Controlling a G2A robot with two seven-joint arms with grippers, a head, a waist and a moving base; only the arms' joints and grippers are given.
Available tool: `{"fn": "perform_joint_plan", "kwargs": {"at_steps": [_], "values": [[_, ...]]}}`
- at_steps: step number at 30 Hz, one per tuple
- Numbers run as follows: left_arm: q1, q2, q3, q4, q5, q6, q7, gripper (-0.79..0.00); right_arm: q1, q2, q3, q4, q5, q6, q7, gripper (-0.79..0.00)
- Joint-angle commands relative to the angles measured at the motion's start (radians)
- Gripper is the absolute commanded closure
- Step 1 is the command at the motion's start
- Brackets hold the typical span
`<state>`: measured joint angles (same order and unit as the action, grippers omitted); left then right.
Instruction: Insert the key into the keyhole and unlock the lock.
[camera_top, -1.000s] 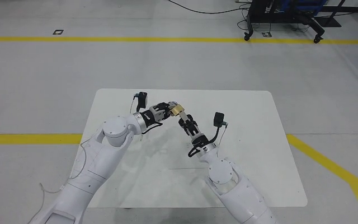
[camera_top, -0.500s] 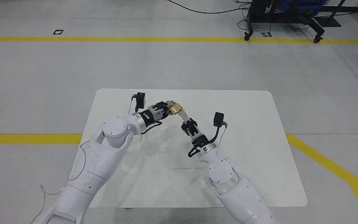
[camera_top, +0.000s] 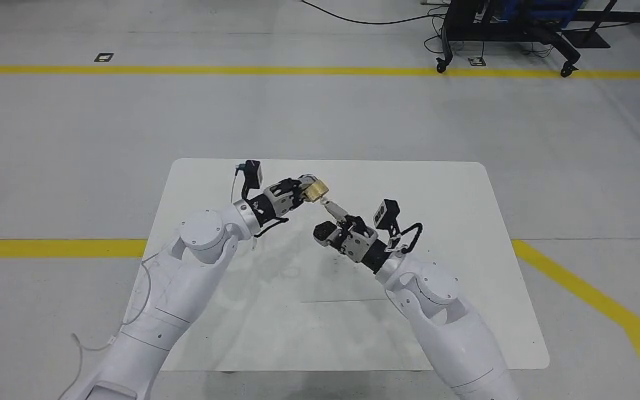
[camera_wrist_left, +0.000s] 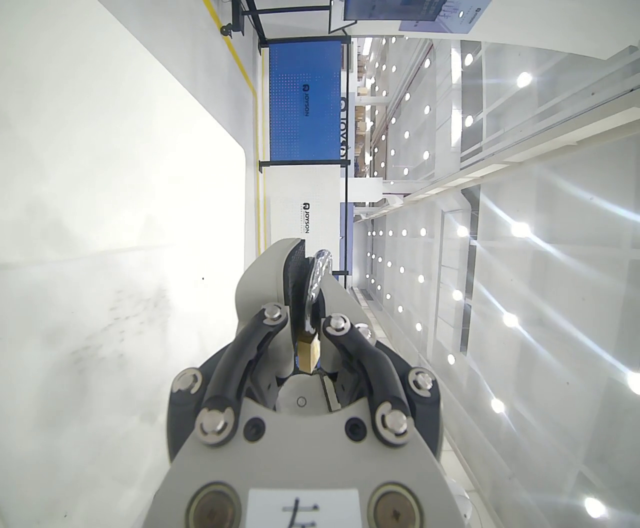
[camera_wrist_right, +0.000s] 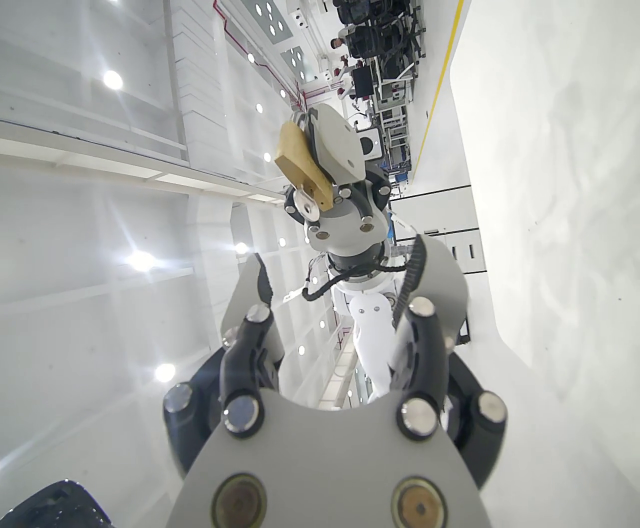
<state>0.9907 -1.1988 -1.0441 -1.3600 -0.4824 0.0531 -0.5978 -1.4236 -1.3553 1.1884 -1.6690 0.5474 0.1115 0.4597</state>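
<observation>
Right wrist view: left gripper (camera_wrist_right: 304, 131) clamps brass lock (camera_wrist_right: 299, 162) above table (camera_wrist_right: 550, 200), key (camera_wrist_right: 306, 204) seated in keyhole. Right gripper (camera_wrist_right: 340, 252) wide open, empty (short of key). Pinch key head squarely, turn gently.

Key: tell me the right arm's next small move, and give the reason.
Probably ease the right gripper forward and shut it on the head of the key. The key appears seated in the end of the brass padlock, which the left gripper holds, while the right gripper hangs open and apart from it, so nothing can turn the key yet.
</observation>
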Motion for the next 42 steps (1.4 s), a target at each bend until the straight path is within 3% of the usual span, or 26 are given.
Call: {"fn": "perform_joint_plan", "kwargs": {"at_steps": [1, 11, 15, 18, 26, 36, 42], "values": [[0.0, -0.001, -0.001, 0.0, 0.004, -0.003, -0.006, 0.0, 0.005, -0.001, -0.003, 0.005, 0.004, -0.004, -0.012, -0.231], [0.005, -0.004, -0.008, -0.004, 0.019, -0.004, -0.019, 0.0, 0.023, -0.004, -0.023, 0.009, 0.002, -0.015, -0.043, -0.259], [0.006, -0.005, -0.01, -0.003, 0.02, -0.002, -0.029, 0.0, 0.029, -0.005, -0.028, 0.015, 0.001, -0.021, -0.057, -0.206], [0.007, -0.006, -0.011, -0.007, 0.023, -0.002, -0.035, 0.0, 0.033, -0.006, -0.029, 0.021, 0.006, -0.026, -0.067, 0.0], [0.012, -0.008, -0.017, -0.011, 0.027, -0.008, -0.052, 0.0, 0.037, -0.008, -0.038, 0.024, 0.023, -0.029, -0.076, 0.0], [0.017, -0.01, -0.026, -0.016, 0.025, -0.032, -0.078, 0.0, 0.069, -0.011, 0.012, 0.095, 0.351, 0.106, 0.085, 0.0], [0.012, -0.012, -0.026, -0.013, 0.029, -0.051, -0.104, 0.0, 0.107, -0.013, 0.033, 0.18, 0.595, 0.281, 0.2, 0.0]]}}
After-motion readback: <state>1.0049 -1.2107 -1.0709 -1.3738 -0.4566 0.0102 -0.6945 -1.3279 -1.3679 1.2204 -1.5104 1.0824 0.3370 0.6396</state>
